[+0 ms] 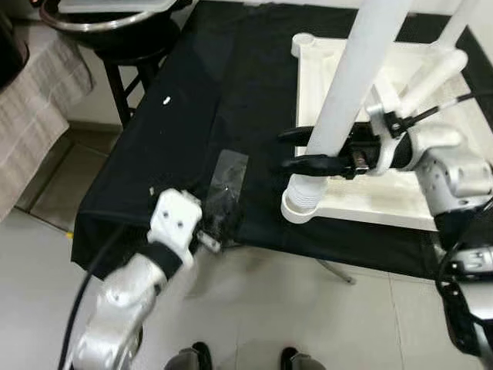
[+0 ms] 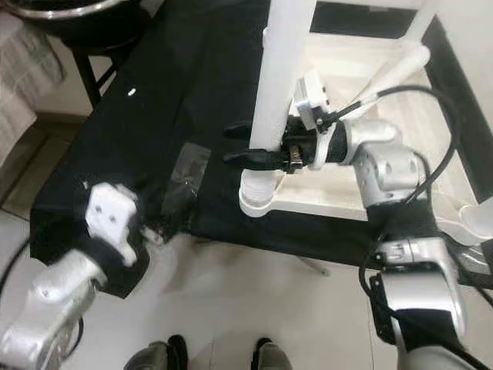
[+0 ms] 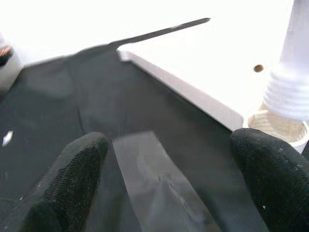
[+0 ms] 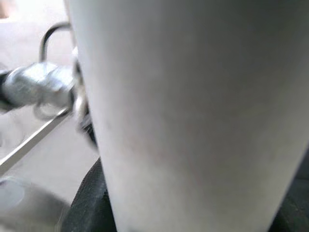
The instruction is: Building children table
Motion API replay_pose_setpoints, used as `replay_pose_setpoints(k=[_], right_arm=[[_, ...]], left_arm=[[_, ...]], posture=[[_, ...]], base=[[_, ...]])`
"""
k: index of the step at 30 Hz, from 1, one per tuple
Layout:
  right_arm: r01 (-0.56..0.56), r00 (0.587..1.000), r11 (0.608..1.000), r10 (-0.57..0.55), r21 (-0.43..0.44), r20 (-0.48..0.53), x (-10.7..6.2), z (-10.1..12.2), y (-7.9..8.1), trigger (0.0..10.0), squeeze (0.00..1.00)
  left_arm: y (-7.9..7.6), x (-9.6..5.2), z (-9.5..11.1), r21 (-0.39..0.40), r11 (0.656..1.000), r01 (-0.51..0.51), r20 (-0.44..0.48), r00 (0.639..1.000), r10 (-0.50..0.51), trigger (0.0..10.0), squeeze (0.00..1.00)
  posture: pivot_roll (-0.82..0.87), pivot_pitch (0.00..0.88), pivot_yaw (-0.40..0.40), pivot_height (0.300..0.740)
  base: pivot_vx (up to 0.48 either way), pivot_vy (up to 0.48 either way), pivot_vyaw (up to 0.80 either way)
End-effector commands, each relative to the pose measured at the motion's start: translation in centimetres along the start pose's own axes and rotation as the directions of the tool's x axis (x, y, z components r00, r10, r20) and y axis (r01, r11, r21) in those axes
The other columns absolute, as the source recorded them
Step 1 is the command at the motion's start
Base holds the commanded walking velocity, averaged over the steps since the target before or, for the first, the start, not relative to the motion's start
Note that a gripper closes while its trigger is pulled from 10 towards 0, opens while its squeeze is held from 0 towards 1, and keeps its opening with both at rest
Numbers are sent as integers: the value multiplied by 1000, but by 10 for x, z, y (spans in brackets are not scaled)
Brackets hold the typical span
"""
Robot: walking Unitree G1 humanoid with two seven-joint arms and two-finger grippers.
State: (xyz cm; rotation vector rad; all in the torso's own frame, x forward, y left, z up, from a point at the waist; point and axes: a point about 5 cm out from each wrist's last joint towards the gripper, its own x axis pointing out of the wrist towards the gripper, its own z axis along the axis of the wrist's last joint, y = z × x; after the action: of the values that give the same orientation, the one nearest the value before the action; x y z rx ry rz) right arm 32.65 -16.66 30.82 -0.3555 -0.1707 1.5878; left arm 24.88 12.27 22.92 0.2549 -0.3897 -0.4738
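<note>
White plastic leg (image 1: 356,85) is held upright just above the tabletop's (image 1: 362,196) near corner socket, right gripper (image 1: 296,148) clamped around it. Clear bag (image 1: 225,185) lies near the black cloth's (image 1: 192,100) front edge, left gripper (image 3: 169,186) spread open over it. Grey tile floor (image 1: 254,308) below.

A white leg (image 4: 193,111) stood very close to the camera, smooth and upright, running out past the top of the picture. Black fingers (image 4: 89,205) curved against its lower part on either side, pressed to its surface. Beside the leg, a blurred silver arm (image 4: 36,87) with a thin black cable (image 4: 50,31) looped above it hung over pale floor (image 4: 43,164).
</note>
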Motion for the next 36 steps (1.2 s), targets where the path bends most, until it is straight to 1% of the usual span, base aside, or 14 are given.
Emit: replay_pose_setpoints(k=[1, 3, 4, 7, 9, 14, 15, 17, 25, 36], right_arm=[[-73, 997, 997, 72, -24, -32, 8, 1, 3, 10000, 0], [-95, 994, 995, 94, -15, -57, 11, -6, 4, 10000, 0], [-96, 994, 995, 95, -10, -58, 12, -8, 4, 10000, 0], [-93, 994, 996, 92, -10, -64, 12, -11, 3, 10000, 0], [-70, 994, 997, 68, -23, -85, 10, -16, -1, 10000, 0], [-35, 996, 999, 32, -35, -83, 8, -17, -7, 10000, 0], [8, 998, 1000, -9, -28, -54, 6, -16, -12, 10000, 0], [18, 999, 1000, -19, -24, -44, 6, -16, -13, 10000, 0], [8, 1000, 1000, -8, -2, -22, 7, -20, -11, 10000, 0], [-16, 1000, 1000, 16, -4, -21, 13, -27, -10, 10000, 0]], left_arm=[[3, 0, 7, 36, 999, 18, 15, 1000, -19, 10000, 0], [7, 4, 15, 82, 996, 41, 44, 998, -44, 10000, 0], [10, 6, 18, 92, 995, 43, 54, 997, -49, 10000, 0], [13, 7, 22, 98, 994, 40, 64, 997, -47, 10000, 0], [21, 10, 29, 115, 993, 33, 75, 996, -42, 10000, 0], [24, 11, 32, 119, 992, 33, 76, 996, -42, 10000, 0], [18, 9, 28, 105, 993, 56, 56, 996, -63, 10000, 0], [15, 8, 26, 97, 993, 66, 50, 996, -71, 10000, 0], [6, 6, 25, 79, 993, 86, 43, 995, -90, 10000, 0], [6, 6, 26, 71, 994, 81, 42, 996, -84, 10000, 0]], posture=[[-16, 333, 1, 740], [-17, 337, 1, 740], [-17, 337, -1, 740], [-14, 338, -3, 740], [-13, 341, -1, 740], [-15, 347, 1, 740], [-16, 350, 0, 740], [-16, 350, 0, 740], [-15, 353, -5, 740], [-11, 359, -9, 740]], base=[[0, 0, 0], [0, 0, 0], [0, 0, 0], [0, 0, 0], [0, 0, 0], [0, 0, 0], [0, 0, 0], [0, 0, 0], [0, 0, 0], [0, 0, 0]])
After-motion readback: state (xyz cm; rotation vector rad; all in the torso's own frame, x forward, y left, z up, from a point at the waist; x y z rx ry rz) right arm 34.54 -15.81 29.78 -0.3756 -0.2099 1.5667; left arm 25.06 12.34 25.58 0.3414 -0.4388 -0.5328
